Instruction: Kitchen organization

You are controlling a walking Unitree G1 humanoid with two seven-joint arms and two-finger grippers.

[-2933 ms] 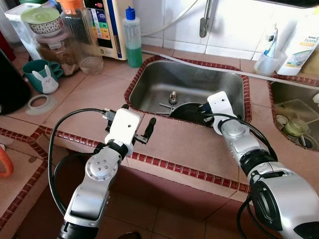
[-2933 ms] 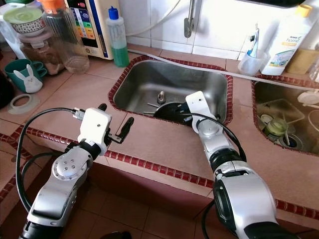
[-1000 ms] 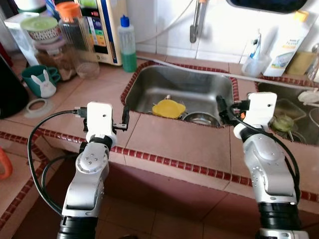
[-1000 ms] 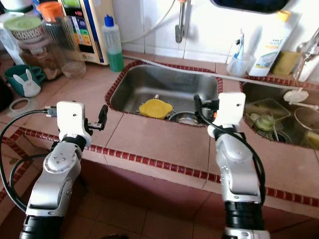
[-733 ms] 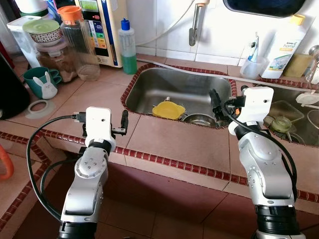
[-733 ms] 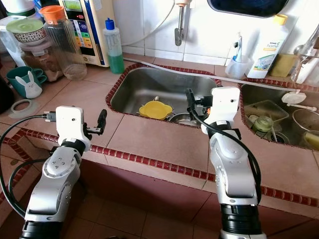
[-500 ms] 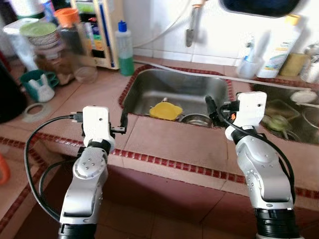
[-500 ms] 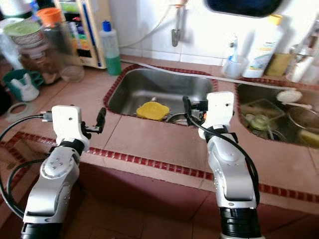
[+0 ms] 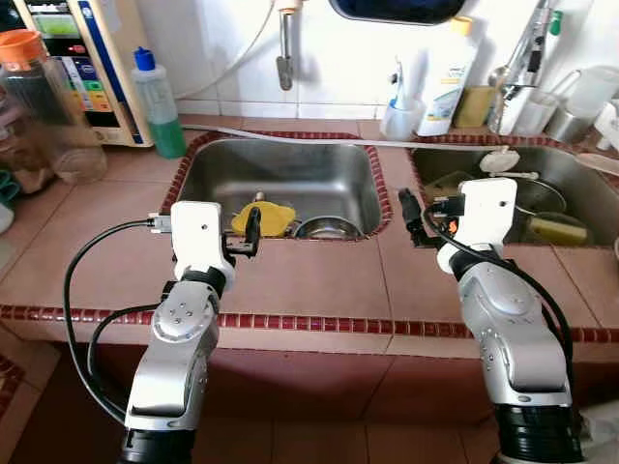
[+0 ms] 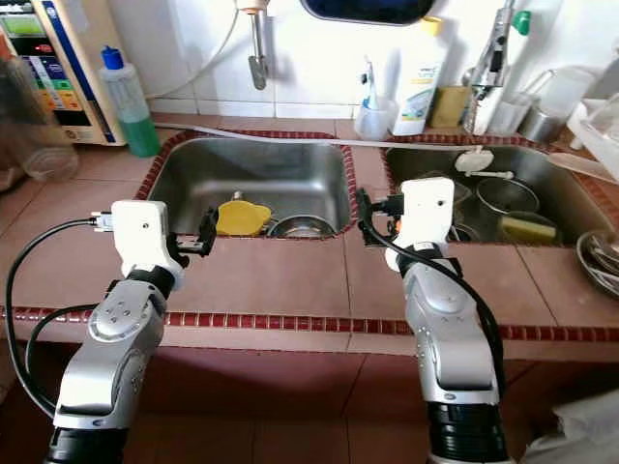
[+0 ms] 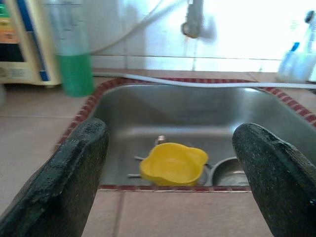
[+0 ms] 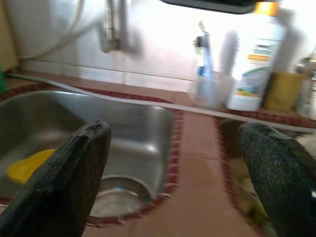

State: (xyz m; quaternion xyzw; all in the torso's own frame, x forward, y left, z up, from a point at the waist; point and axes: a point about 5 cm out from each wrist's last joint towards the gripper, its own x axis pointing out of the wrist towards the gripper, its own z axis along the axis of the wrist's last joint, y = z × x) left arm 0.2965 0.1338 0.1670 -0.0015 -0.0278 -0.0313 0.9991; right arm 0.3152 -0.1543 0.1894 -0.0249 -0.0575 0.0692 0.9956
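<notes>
The left sink (image 9: 280, 147) holds a yellow bowl (image 9: 269, 217) and a steel bowl (image 9: 327, 228) side by side near its front wall. My left gripper (image 9: 250, 230) hovers open over the counter just in front of that sink. In its wrist view the yellow bowl (image 11: 173, 163) lies between the spread fingers (image 11: 74, 168). My right gripper (image 9: 411, 208) is open above the tiled strip between the two sinks, holding nothing. Its wrist view looks past the steel bowl (image 12: 116, 195) to the back wall.
The right sink (image 9: 580, 184) holds a pot (image 9: 527, 198), a white lid (image 9: 498, 160) and a yellow-green sponge (image 9: 556, 228). Along the back stand a green soap bottle (image 9: 155, 92), faucet (image 9: 283, 48), toothbrush cup (image 9: 398, 116) and white bottle (image 9: 448, 72). A clear pitcher (image 9: 39, 106) is far left.
My right gripper has come up out of the left sink and now hangs over the counter between the sinks. The camera has swung right, bringing the right sink into view.
</notes>
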